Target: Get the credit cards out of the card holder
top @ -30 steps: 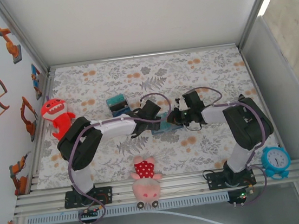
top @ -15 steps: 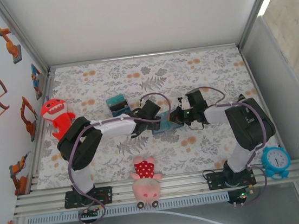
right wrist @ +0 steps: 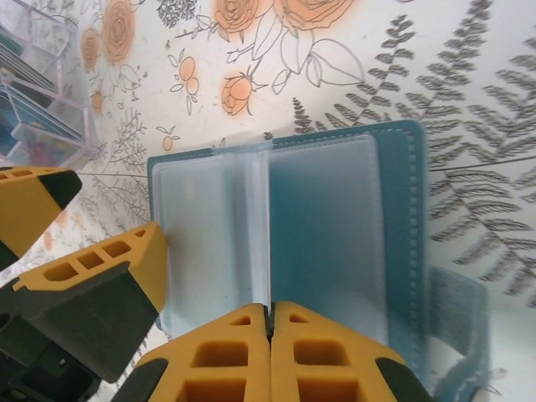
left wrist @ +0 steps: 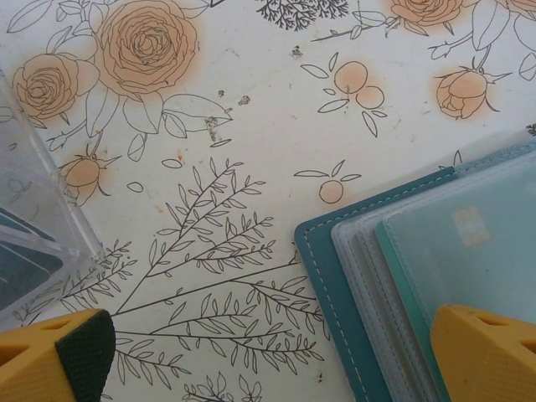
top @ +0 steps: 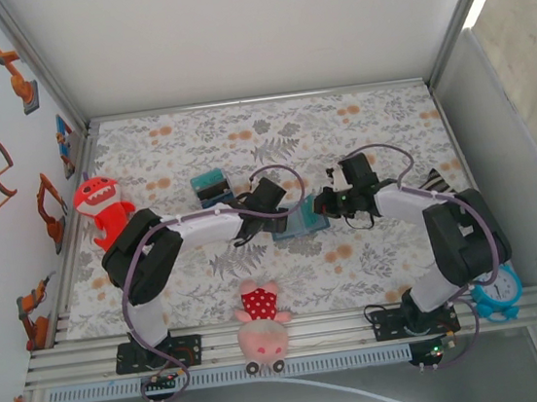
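Lying open on counter (left wrist: 251, 126), card holder (right wrist: 335, 234) looks light, floppy, sleeves (right wrist: 209, 234) slick; left tool (left wrist: 272, 343) spread wide astride its edge, right tool (right wrist: 270, 335) closed together at sleeve fold. Best hold: card (left wrist: 469, 251) edge.

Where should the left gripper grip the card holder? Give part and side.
Probably the stitched cover edge of the card holder, from its left, where the open left gripper hovers. It lies flat and open, sleeves set back from that border; the shut right gripper occupies the centre fold.

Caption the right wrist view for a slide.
Right gripper shut at the centre fold of the open card holder lying on floral cloth.
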